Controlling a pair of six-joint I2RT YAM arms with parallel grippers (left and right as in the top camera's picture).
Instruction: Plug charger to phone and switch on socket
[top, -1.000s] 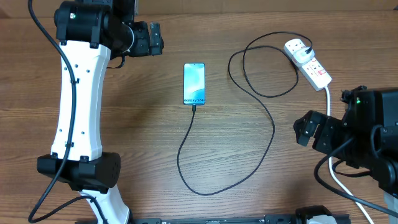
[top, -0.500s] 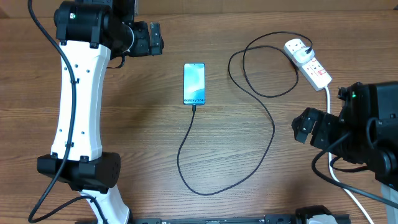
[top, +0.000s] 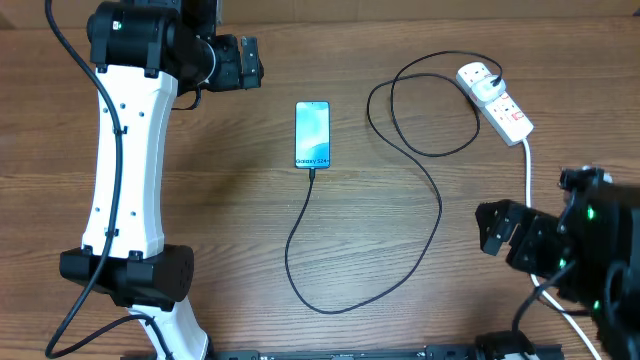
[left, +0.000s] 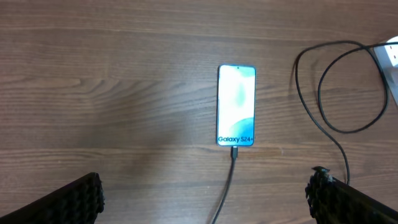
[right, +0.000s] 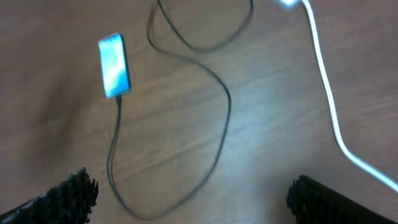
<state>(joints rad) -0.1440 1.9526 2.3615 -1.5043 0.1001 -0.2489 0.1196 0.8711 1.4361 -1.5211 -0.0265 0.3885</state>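
The phone (top: 312, 134) lies flat mid-table with its screen lit; it also shows in the left wrist view (left: 236, 105) and the right wrist view (right: 114, 65). The black charger cable (top: 438, 205) is plugged into the phone's bottom edge, loops across the table and ends in a white plug in the socket strip (top: 497, 100) at the back right. My left gripper (left: 208, 199) is open and empty, held high at the back left. My right gripper (right: 193, 196) is open and empty, at the front right, apart from the strip.
The strip's thick white cord (top: 529, 175) runs from the strip toward the front right, passing under the right arm; it also shows in the right wrist view (right: 326, 93). The left arm's white column (top: 125, 160) stands along the table's left side.
The right arm has moved only slightly. The left arm, phone and cable have not moved.
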